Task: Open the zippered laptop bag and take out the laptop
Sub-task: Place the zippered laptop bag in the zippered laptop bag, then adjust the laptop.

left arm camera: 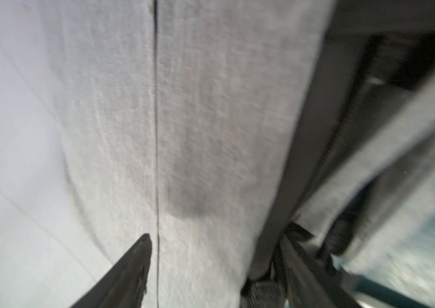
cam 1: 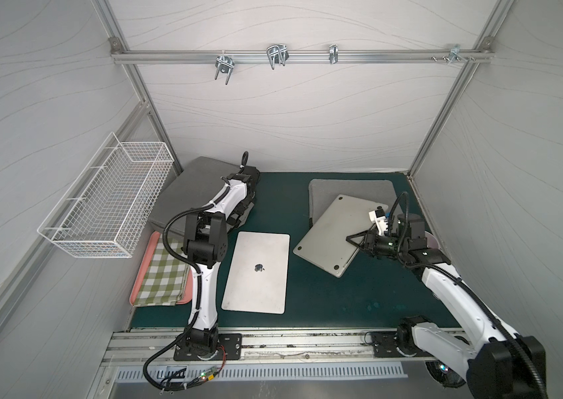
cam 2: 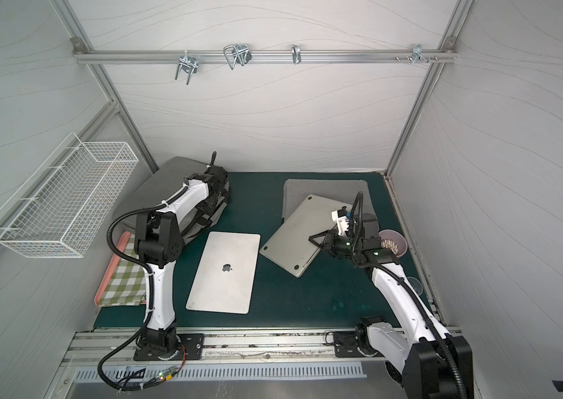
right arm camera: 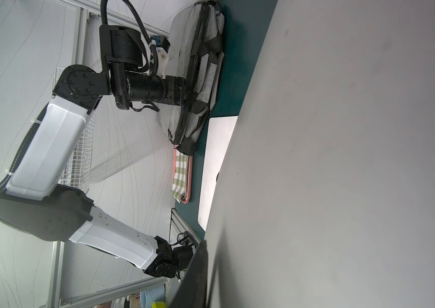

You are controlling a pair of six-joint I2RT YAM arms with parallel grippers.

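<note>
A grey laptop bag (cam 1: pixel 183 193) (cam 2: pixel 155 186) with black straps and a black zipper lies at the back left. My left gripper (left arm camera: pixel 219 232) is at its right edge. It stands open over the grey fabric, with one finger beside the zipper (left arm camera: pixel 325 165). At the back right lies a flat grey sleeve (cam 1: pixel 352 188) (cam 2: pixel 325 188). A silver laptop (cam 1: pixel 328 235) (cam 2: pixel 293 235) (right arm camera: pixel 344 160), underside up, is held up tilted over it. My right gripper (cam 1: pixel 350 240) (cam 2: pixel 311 239) is shut on that laptop's right edge. A second silver laptop (cam 1: pixel 257 273) (cam 2: pixel 224 273) lies flat mid-table, logo up.
A white wire basket (cam 1: pixel 107 200) hangs on the left wall. A pink tray (cam 1: pixel 136 286) holding a green checked cloth (cam 1: pixel 162 273) sits at the front left. A pink cup (cam 2: pixel 394 243) and a clear cup (cam 2: pixel 414 285) stand by the right wall, behind my right arm.
</note>
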